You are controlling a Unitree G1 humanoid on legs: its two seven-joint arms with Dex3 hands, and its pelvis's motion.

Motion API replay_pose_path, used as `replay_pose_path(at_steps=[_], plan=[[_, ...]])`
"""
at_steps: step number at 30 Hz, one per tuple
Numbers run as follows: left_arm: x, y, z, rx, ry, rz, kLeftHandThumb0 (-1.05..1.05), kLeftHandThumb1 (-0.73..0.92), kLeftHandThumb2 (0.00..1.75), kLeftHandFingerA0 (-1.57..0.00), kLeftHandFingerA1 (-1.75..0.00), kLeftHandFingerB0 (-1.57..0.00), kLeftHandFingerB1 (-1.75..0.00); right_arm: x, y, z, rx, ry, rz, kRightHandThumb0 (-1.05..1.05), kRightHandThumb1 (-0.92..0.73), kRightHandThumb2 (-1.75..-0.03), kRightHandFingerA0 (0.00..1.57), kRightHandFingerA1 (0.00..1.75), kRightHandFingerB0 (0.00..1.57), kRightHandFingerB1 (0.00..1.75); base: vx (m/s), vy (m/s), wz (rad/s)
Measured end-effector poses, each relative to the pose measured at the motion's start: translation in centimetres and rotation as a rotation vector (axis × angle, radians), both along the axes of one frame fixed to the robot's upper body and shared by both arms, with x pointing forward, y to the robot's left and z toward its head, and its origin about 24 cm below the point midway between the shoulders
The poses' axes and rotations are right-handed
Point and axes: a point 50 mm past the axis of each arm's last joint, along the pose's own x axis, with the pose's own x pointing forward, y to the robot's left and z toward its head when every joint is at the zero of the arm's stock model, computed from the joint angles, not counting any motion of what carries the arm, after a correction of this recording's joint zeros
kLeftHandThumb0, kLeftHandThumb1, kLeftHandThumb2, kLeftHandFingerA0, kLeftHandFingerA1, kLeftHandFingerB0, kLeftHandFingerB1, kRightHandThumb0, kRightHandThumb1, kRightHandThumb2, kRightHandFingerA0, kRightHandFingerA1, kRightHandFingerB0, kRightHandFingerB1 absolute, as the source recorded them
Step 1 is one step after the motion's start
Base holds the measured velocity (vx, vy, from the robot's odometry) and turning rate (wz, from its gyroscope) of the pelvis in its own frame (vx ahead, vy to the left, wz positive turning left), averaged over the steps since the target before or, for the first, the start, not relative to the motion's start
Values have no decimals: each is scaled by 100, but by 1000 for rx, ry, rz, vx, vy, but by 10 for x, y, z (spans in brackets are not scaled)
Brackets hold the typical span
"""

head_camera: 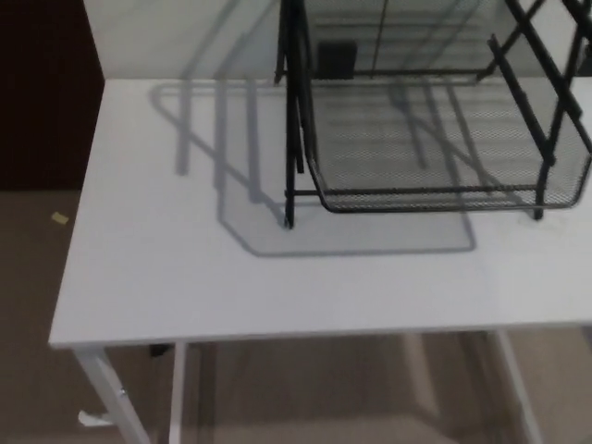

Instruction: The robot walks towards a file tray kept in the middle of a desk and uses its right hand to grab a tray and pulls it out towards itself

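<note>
A black wire-mesh file tray [435, 148] sits in its black frame [292, 111] on the white desk [185, 268], toward the upper right of the head view. The tray's front rim [435, 199] juts out past the frame's front legs. Crossed black bars of the frame [546, 83] run down its right side. Neither of my hands shows anywhere in the picture.
The desk's front edge [277, 335] and white legs [111, 388] are visible, with brown floor [37, 277] to the left and below. A white wall [166, 37] backs the desk, and a dark panel [46, 92] stands at the far left.
</note>
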Motion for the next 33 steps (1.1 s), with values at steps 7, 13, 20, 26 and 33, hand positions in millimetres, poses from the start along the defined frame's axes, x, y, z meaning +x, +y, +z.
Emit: replay_pose_path(at_steps=[7,13,20,26,33], plan=[[4,-4,4,20,-43,-1,-24,44,91,-34,-61,-11,-49,3,-7,0,-13,-8,-3,-61,-65,-59,55,62,38,49,-96,-87,-1],[3,-5,2,26,-50,18,-23,44,91,-39,-64,-13,-50,4,-7,1,-14,-9,10,-65,-63,-61,54,60,37,48,-31,185,-14],[2,-1,1,49,-68,36,-24,43,91,-41,-64,-15,-51,3,-3,0,-3,0,26,-64,-62,-61,54,60,37,47,-11,132,-2],[3,-7,-1,38,-105,72,-26,61,58,-51,-54,-27,-36,4,-5,0,-7,-1,31,-63,-64,-59,54,60,37,48,-9,-71,7],[-8,-24,-3,12,-138,131,-23,64,58,-47,-49,-24,-35,-4,-8,-5,-11,33,30,-63,-64,-60,56,60,38,47,-18,-64,3]])
